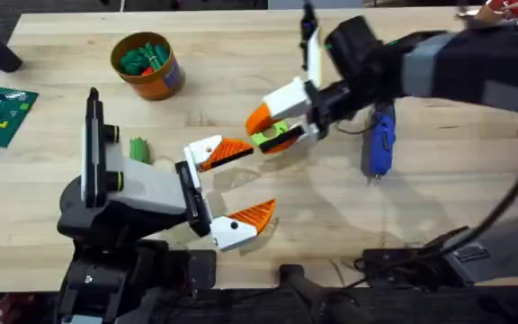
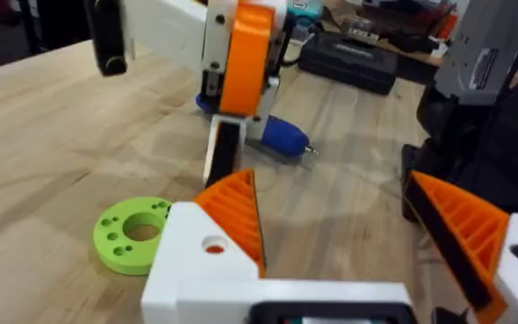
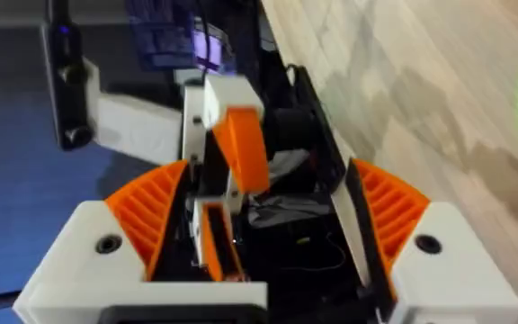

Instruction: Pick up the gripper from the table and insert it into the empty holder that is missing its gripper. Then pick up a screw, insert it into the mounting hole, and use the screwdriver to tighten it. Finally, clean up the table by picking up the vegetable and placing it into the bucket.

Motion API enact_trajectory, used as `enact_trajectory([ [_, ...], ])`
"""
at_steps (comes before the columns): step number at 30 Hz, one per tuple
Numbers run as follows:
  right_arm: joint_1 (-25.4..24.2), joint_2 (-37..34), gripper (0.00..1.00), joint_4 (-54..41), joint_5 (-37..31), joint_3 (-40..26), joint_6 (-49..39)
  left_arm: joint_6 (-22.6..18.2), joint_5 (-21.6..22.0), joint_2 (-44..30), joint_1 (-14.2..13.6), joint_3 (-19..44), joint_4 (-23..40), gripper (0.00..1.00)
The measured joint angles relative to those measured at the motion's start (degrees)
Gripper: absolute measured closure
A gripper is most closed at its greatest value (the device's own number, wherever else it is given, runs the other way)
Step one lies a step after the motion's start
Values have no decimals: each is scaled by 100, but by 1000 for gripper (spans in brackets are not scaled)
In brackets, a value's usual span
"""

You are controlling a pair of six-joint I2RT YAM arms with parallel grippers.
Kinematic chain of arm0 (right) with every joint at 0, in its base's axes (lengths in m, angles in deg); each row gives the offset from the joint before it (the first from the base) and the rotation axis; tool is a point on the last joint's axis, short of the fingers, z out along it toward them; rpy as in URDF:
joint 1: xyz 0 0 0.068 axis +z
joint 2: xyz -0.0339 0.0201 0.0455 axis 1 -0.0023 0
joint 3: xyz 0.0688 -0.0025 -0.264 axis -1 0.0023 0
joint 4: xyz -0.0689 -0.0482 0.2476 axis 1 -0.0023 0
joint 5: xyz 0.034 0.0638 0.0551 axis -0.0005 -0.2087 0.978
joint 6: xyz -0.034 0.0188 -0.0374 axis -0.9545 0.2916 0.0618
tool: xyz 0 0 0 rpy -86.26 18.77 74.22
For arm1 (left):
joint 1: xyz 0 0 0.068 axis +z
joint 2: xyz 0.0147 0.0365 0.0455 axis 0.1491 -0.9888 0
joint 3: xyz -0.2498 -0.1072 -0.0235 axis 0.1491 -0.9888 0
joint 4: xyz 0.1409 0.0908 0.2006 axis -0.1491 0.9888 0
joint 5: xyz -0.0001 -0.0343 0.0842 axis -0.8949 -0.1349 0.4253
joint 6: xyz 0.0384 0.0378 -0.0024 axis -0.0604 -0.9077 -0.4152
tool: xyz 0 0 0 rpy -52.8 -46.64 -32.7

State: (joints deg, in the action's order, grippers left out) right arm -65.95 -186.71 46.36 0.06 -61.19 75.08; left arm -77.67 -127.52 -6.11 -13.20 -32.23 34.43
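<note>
My left gripper (image 1: 261, 178) (image 2: 329, 180) stands open over the table's middle. Both white holders carry an orange ribbed gripper (image 1: 223, 153) (image 2: 236, 216), the other one (image 1: 250, 216) nearer the front edge. My right gripper (image 1: 261, 133) (image 3: 268, 180) reaches in from the right, rolled on its side and open with nothing between its fingers. It hovers over a lime-green ring (image 1: 274, 137) (image 2: 133, 234). The blue screwdriver (image 1: 380, 139) (image 2: 281, 135) lies on the table to the right. The dark-green vegetable (image 1: 139, 148) lies beside the left arm. The orange bucket (image 1: 148, 65) stands at the back left with green pieces inside. The screw is out of view.
A green circuit board (image 1: 3, 112) lies at the left edge. Black gear and cables (image 1: 439, 256) sit at the front right. A black case (image 2: 349, 58) lies on the table's right side, behind the screwdriver.
</note>
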Motion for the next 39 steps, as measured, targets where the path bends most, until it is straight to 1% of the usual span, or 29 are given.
enact_trajectory([
  [4, -420, 330, 8, -743, -85, -2, -724, -328, 1, -1, 0, -1, -1, 16],
  [5, -601, 531, 8, -1055, -102, 40, -1140, -578, -1, -1, 0, -1, -1, 16],
  [8, -698, 817, 8, -944, -66, 315, -1375, -770, -1, -1, -1, -1, -3, 16],
  [12, -996, 1311, 8, -350, 48, 1220, -1377, -895, 1, -1, -1, -1, -6, 16],
  [14, -1220, 1448, 9, 191, 59, 1709, -1220, -926, 22, -1, 0, -3, -14, 16],
  [17, -1489, 1466, 9, 1174, 67, 2311, -747, -950, 125, 1, 0, -5, -35, 16],
  [20, -1501, 1457, 7, 2214, 55, 2653, -91, -971, 248, 0, 0, -5, -56, 16],
  [23, -1331, 1446, 8, 3474, 29, 2724, 639, -973, 316, 0, 0, -5, -62, 16],
  [26, -991, 1377, 8, 4833, -146, 2722, 1496, -973, 336, -1, 0, -5, -62, 16],
  [30, -507, 952, 8, 6489, -361, 2700, 2543, -948, 338, -1, 0, -5, -64, 16],
  [34, -185, 305, 9, 7614, -434, 2699, 3417, -857, 338, -1, -1, -5, -64, 16],
  [36, -101, -22, 10, 8241, -424, 2707, 3846, -832, 338, 0, 0, -5, -64, 16],
  [39, -13, -314, 10, 8980, -401, 2708, 4383, -800, 338, 0, 0, -5, -64, 16],
])
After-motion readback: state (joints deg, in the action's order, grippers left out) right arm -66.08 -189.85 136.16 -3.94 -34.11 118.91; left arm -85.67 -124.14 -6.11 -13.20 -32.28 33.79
